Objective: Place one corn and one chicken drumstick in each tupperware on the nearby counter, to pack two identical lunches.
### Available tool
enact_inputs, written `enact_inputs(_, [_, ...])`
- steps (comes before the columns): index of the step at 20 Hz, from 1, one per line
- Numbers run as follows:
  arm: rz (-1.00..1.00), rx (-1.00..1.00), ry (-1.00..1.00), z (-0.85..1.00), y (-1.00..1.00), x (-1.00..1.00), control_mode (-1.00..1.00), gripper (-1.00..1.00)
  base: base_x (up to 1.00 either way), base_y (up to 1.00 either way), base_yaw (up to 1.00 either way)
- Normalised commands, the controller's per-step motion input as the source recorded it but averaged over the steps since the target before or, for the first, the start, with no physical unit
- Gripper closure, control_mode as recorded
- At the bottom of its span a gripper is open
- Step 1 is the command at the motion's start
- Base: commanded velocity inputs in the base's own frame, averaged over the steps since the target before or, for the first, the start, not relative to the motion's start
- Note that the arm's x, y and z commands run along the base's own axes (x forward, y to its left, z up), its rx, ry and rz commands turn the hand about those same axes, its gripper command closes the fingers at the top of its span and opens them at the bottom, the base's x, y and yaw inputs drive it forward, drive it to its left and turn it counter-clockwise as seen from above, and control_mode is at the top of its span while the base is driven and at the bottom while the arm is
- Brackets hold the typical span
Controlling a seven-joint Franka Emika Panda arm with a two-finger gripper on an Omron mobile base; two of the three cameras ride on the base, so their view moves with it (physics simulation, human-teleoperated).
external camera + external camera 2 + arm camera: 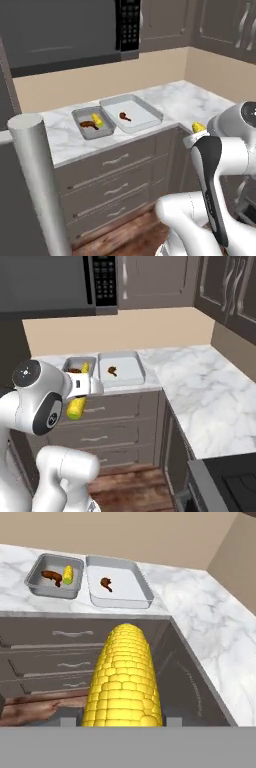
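My arm rises from the lower right of the left base view, bent at the elbow, with the wrist high at the right edge. In the right base view it stands at the lower left, the hand reaching toward the middle of the frame. My gripper [80,398] is clamped on a corn cob [123,679]; in the hand view the cob fills the lower centre, running away from the camera between my fingers. In the right base view it hangs tilted below the hand, in front of the grey drawer fronts [115,421]; in the left base view just its yellow end shows by the wrist at centre right.

The counter [190,102], white marble with grey veins, runs across the middle of the base views and turns a corner toward the right. On it sit two trays side by side, touching or nearly so. The smaller mid-grey tupperware [93,123], left of centre in the left base view, holds a brown drumstick [88,124] and a second corn [97,119]. The larger pale tupperware [131,113], just right of it, holds one drumstick [124,117].

A microwave [60,30] hangs at the upper left; its keypad [105,278] markings are too small to read.
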Motion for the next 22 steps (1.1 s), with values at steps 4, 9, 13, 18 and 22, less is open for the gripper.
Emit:
enact_inputs(4, [0.00,0.00,0.00,0.00,0.00,0.00,1.00,1.00,1.00,-0.17,0.20])
enact_inputs(9, [0.00,0.00,0.00,0.00,0.00,0.00,1.00,1.00,1.00,-0.08,0.19])
enact_inputs(13, [0.00,0.00,0.00,0.00,0.00,0.00,1.00,1.00,0.99,-0.01,0.21])
enact_inputs(18, [0.00,0.00,0.00,0.00,0.00,0.00,1.00,1.00,0.32,-0.41,0.10])
enact_inputs(22, [0.00,0.00,0.00,0.00,0.00,0.00,1.00,1.00,0.00,-0.54,0.01])
